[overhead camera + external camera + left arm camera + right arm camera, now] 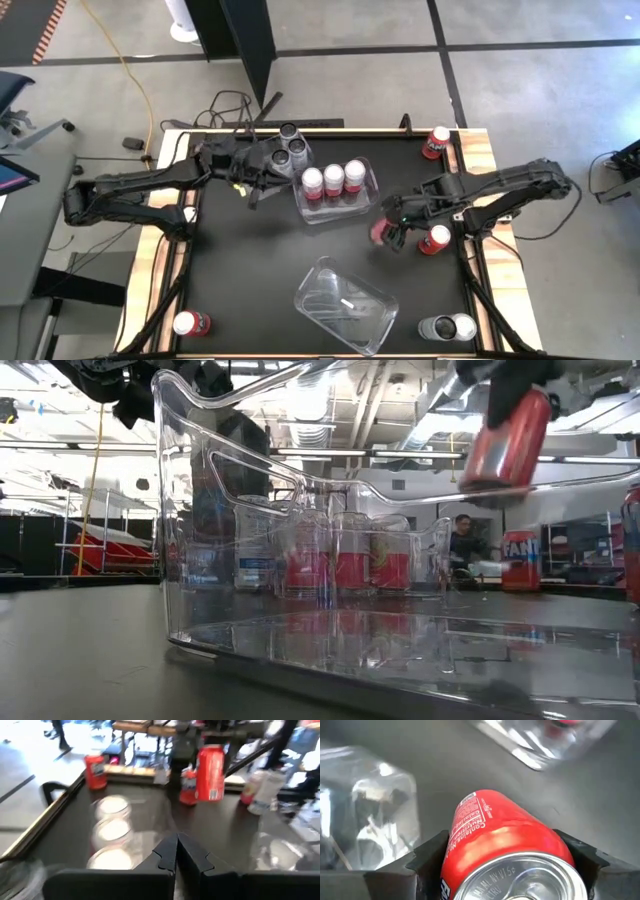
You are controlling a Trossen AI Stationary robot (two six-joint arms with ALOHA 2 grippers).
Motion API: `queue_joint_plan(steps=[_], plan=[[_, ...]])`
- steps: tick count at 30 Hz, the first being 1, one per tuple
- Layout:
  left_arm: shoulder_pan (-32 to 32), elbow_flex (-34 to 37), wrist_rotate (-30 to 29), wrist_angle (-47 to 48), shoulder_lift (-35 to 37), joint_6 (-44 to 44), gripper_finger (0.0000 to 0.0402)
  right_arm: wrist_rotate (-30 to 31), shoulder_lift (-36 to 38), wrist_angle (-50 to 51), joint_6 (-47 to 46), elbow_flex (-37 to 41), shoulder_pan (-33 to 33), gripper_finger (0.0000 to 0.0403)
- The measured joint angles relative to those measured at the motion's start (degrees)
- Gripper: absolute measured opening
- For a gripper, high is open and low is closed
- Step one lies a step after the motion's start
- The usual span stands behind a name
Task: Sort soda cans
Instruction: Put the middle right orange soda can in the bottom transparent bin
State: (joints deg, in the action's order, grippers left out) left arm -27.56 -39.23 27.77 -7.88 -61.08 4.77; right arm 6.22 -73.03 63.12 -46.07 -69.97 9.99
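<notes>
Gripping a red can (pixel 507 847) between both pads, my right gripper (pixel 385 228) holds it clear of the table, just right of the far bin (pixel 370 178), which already has three red cans (pixel 334 179) standing in a row. I carry this one by its body, top toward my wrist camera, and I judge it is bound for the near bin. My left gripper (pixel 177 851) is shut on nothing, fingertips pressed together, moving near the far bin's left side beside three grey cans (pixel 291 148) at the table's back edge; I take it to be keeping out of the way. The near bin (pixel 345 305) looks empty, perhaps kept for the red can I hold. Other cans stand apart: one red at the far right corner (pixel 437 140), one by my right arm (pixel 434 238), one at the near left corner (pixel 190 322), and a grey one at the near right (pixel 447 327). From above, my fingers hide most of the held can, and through the near bin's wall the low view smears the row of cans.
</notes>
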Motion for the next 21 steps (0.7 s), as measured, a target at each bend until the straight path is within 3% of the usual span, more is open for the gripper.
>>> queue_joint_plan(steps=[5,13,16,21], plan=[[9.2,0.0,-4.1,-3.5,-0.9,0.5,0.0053,-0.1,-7.5,0.4,7.2,-8.6,3.9,0.0307],[21.1,0.0,-8.0,-3.3,-0.9,-2.6,0.0200,-0.1,-20.7,4.3,15.6,-23.6,8.0,0.0307],[24.4,0.0,-12.0,-3.3,-0.9,-5.0,0.0245,-0.2,-25.2,5.9,17.9,-28.7,9.3,0.0307],[29.4,0.0,-18.6,-2.6,-0.9,-7.0,0.0275,-0.3,-31.9,8.3,20.8,-37.2,11.3,0.0307]])
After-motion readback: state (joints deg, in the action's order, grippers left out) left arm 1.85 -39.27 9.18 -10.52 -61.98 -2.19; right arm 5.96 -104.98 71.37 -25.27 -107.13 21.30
